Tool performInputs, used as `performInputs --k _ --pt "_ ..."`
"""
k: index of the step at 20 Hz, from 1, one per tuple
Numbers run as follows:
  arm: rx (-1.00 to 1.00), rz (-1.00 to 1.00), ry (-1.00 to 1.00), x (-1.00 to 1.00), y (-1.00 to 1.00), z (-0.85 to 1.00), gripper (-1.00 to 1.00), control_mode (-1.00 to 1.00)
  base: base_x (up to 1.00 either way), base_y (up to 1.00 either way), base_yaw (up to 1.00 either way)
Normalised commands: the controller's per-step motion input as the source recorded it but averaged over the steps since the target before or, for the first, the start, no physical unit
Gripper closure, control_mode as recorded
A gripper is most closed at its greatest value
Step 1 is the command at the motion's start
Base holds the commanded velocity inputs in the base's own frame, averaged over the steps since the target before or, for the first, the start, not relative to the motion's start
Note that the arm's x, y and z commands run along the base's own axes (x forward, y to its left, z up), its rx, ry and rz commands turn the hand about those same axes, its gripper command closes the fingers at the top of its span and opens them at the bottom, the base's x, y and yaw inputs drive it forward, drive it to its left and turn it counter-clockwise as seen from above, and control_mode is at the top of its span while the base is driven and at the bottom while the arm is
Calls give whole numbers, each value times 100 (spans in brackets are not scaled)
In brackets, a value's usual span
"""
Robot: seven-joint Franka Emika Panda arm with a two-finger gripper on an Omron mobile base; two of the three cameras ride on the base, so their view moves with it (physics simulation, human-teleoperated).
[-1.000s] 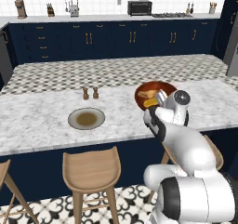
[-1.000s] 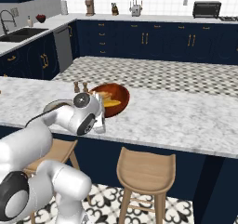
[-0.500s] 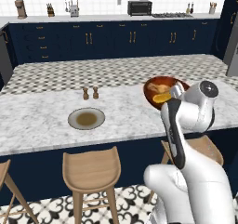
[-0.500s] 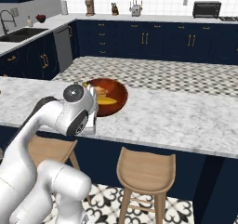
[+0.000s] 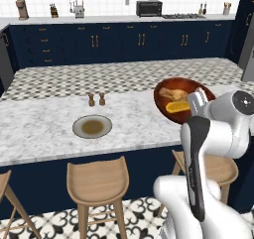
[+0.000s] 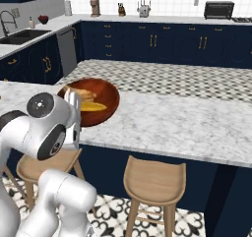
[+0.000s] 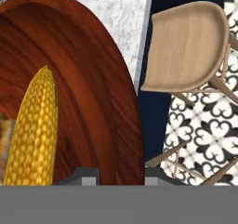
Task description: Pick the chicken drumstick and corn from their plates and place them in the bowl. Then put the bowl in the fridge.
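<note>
Nearest the cameras, wooden stools (image 5: 97,179) stand on patterned floor tiles under the near edge of the marble surface (image 5: 39,129); another stool (image 7: 188,46) appears in the hand view, just beside the bowl's rim.

The end effector (image 7: 120,175) is closed narrow on the rim of the bowl (image 5: 171,93), its two fingertips (image 7: 83,175) set either side of the bowl wall. The bowl is held tilted in the air, above the near edge of the surface, right of centre in the left base view and partly covered by the white arm. In the right base view the bowl (image 6: 106,97) is near the left end of the surface, beside the arm's joint.

Inside the bowl lie the corn (image 5: 177,106) and the chicken drumstick (image 5: 171,93), touching, the corn on the nearer side. In the hand view the corn (image 7: 32,128) rests against the inner wall.

Left of the bowl, well apart, the grey plate (image 5: 92,126) with a brownish centre lies flat on the surface. Just beyond it stand two small brown shakers (image 5: 96,99), side by side.

Across the tiled aisle, navy cabinets (image 5: 119,44) with brass handles run along the far wall. On their counter stand a toaster oven (image 5: 149,8) and a coffee maker. A sink (image 6: 19,34) sits at far left in the right base view.
</note>
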Motion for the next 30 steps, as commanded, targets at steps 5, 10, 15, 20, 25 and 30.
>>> performInputs --k 5,10,15,20,25,30 --pt "-2 -2 -2 -20 3 8 100 100 -80 -13 -8" --pt "0 0 0 0 0 0 100 100 -99 -74 -16" --pt "0 0 0 0 0 0 100 100 -49 -100 -24" --pt "0 0 0 0 0 0 100 100 -6 -100 -25" --pt "0 0 0 0 0 0 100 100 4 -100 -23" --pt "0 0 0 0 0 0 100 100 9 -100 -15"
